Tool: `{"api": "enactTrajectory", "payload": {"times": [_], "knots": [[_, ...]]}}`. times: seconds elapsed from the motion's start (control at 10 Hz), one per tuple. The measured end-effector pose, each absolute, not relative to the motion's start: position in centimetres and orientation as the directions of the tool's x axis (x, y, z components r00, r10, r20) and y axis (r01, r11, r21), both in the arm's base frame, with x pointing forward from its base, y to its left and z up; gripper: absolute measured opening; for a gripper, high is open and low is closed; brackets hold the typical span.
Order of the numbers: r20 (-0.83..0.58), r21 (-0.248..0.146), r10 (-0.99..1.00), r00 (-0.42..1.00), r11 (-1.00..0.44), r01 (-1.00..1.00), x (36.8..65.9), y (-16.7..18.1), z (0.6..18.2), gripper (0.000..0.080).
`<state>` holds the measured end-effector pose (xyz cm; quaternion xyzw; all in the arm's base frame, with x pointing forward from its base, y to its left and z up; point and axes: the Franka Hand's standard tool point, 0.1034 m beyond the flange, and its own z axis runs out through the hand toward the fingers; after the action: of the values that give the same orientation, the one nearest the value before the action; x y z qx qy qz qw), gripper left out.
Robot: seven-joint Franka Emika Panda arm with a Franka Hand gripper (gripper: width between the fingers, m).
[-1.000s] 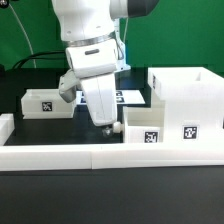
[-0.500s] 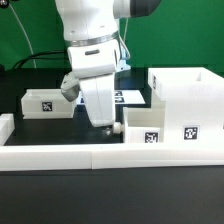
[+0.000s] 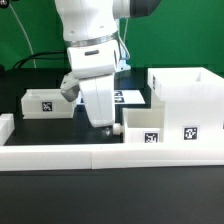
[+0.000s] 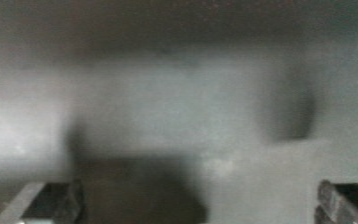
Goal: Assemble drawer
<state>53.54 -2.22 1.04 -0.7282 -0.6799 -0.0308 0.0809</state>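
The tall white housing [image 3: 186, 98] stands at the exterior view's right, with a tag low on its front. One small white tray [image 3: 141, 127] with a tag sits against the housing's left side, low down, and a small knob [image 3: 117, 128] sticks out from it. The other tagged tray [image 3: 46, 102] lies at the back left. My gripper [image 3: 101, 123] points down just left of the knob, close to the near tray. In the wrist view my gripper [image 4: 194, 205] has its fingers [image 4: 43, 201] wide apart, with only a blurred white surface between them.
A long low white bar [image 3: 100, 156] runs along the front, with a short raised end [image 3: 5, 124] at the left. The marker board [image 3: 131, 97] lies flat behind the arm. A green wall backs the black table.
The arm has barely moved, staying just left of the knob. The trays and the housing have not moved.
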Motion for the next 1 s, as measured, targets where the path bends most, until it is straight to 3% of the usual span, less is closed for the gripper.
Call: {"api": "enactTrajectory", "payload": {"times": [0.4,0.7,0.9,1.0], "knots": [[0.143,-0.09,0.977,0.158,-0.146,0.985,53.94,-1.84,1.14,0.0649],[0.143,-0.074,0.969,0.2,-0.191,0.979,53.61,-1.74,0.7,0.0649],[0.143,-0.073,0.969,0.199,-0.19,0.979,53.63,-1.79,0.71,0.0649],[0.147,-0.068,0.981,0.125,-0.116,0.991,53.76,-2.2,0.8,0.0649]]}}
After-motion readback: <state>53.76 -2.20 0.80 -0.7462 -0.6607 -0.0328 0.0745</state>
